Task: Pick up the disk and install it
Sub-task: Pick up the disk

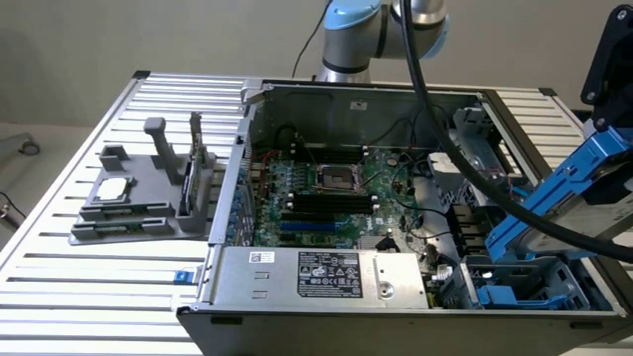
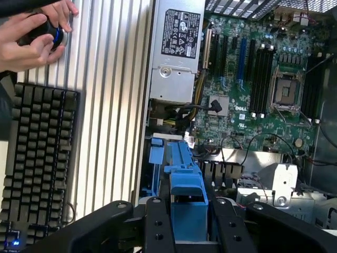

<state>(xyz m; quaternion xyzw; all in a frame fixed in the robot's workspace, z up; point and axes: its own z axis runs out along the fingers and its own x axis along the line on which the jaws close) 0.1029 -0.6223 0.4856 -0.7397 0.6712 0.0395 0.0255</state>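
Gripper (image 2: 188, 213): pinching the disk (image 1: 571, 180); in the wrist view a black finger (image 2: 157, 226) presses against each flank of its blue carrier.
Gripper, cut off: in the exterior view the dark body above the disk runs out past the exterior view's right edge.
Person's hand (image 2: 31, 37): cut by the wrist frame's corner, resting on a small dark device with a blue light; the device is mostly covered.
Keyboard (image 2: 37, 158): black, lying on the slatted table (image 1: 89, 282), one end out of frame.
Upright card (image 1: 196, 159): seen edge-on in the grey fixture (image 1: 138, 211); its face is hidden.
Black cable (image 1: 465, 170): crosses in front of the disk and hides a strip of it.
Disk, appearance: flat rectangular silver-grey body in a blue plastic frame; the pale face turned downward is possibly the label side, print not legible.
Disk, attitude: tilted, high end toward the exterior view's right, that end cut by the frame edge.
Disk, location: over the blue-railed drive bay (image 1: 524, 285) in the open case (image 1: 396, 330), at the exterior view's right of the motherboard (image 1: 336, 193) and power supply (image 1: 316, 276).
Disk, contact: whether its low end touches the bay cannot be told.
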